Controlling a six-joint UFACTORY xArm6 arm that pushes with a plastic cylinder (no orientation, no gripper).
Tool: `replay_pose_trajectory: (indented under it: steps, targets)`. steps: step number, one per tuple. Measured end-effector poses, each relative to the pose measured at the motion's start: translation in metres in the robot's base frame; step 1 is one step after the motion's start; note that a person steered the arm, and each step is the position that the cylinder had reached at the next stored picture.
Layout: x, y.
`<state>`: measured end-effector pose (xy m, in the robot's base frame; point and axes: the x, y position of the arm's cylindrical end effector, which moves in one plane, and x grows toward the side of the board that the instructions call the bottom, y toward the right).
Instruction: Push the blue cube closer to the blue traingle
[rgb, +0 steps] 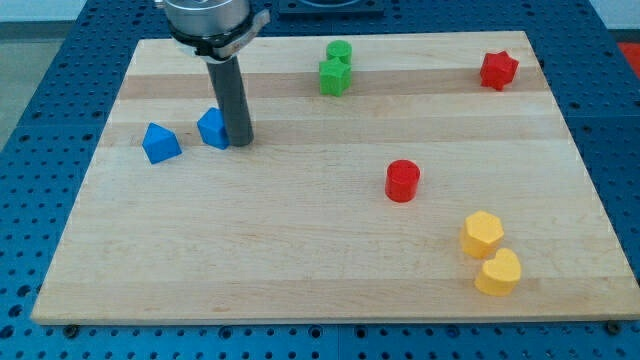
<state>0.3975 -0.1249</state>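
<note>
Near the board's left edge, blue triangular block: sits alone on the wooden board, toward the view's top.
Blue cube block: just to the view's right of the triangle, a small gap between them.
My tip: touching the cube's right side; a bare dark rod with no fingers to spread or close.
Top edge: green star-shaped block with a green cylinder touching behind it.
Top right corner: red star-shaped block.
Centre right: red cylinder.
Bottom right corner: yellow hexagonal block touching a yellow heart-shaped block.
</note>
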Motion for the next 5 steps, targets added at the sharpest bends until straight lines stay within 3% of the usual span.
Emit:
replay_pose_trajectory:
  steps: [1,3,5]
  targets:
    - [0.0,-0.018]
    - [-0.013,0.013]
    - [-0.018,-0.023]
